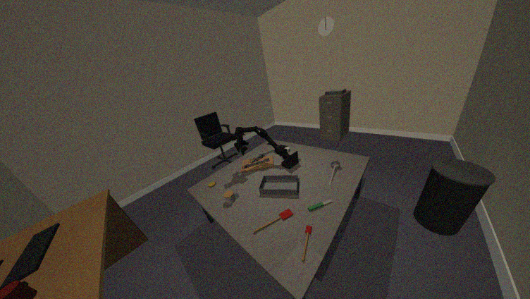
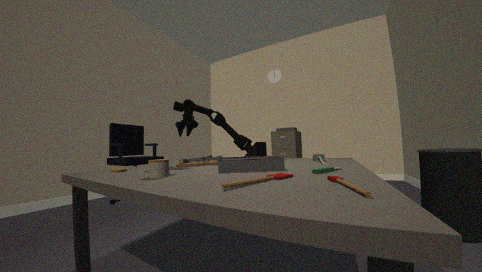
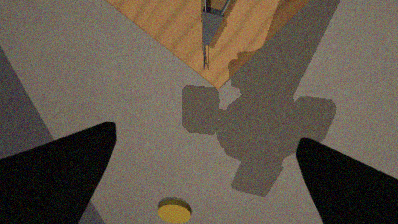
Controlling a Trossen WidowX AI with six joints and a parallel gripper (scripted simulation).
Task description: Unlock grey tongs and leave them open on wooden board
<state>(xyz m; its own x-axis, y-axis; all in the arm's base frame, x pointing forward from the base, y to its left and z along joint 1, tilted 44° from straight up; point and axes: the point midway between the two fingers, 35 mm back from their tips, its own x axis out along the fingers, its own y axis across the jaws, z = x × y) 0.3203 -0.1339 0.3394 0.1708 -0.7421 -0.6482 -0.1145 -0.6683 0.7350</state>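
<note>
The grey tongs (image 1: pixel 256 160) (image 2: pixel 202 158) (image 3: pixel 213 29) lie on the wooden board (image 1: pixel 243 163) (image 2: pixel 199 163) (image 3: pixel 165 30). In the wrist view their narrow end is near the board's corner, and the two arms spread apart from it toward the top edge, where they leave the view. My gripper (image 1: pixel 242 151) (image 2: pixel 184 135) (image 3: pixel 208 138) is open and empty, fingers pointing down. It hangs well above the table, beyond the board's corner and clear of the tongs. The grey roasting tin (image 1: pixel 279 193) (image 2: pixel 251 165) stands beside the board with nothing across it.
A yellow disc (image 1: pixel 211 184) (image 2: pixel 118 170) (image 3: pixel 174 212) and a pale mug (image 2: pixel 158 169) are near the table's left edge. Two red-headed spatulas (image 1: pixel 286 214) (image 1: pixel 308 229) and a green-handled tool (image 1: pixel 316 206) (image 2: pixel 322 170) lie in front of the tin. A ladle-like tool (image 1: pixel 333 173) lies right.
</note>
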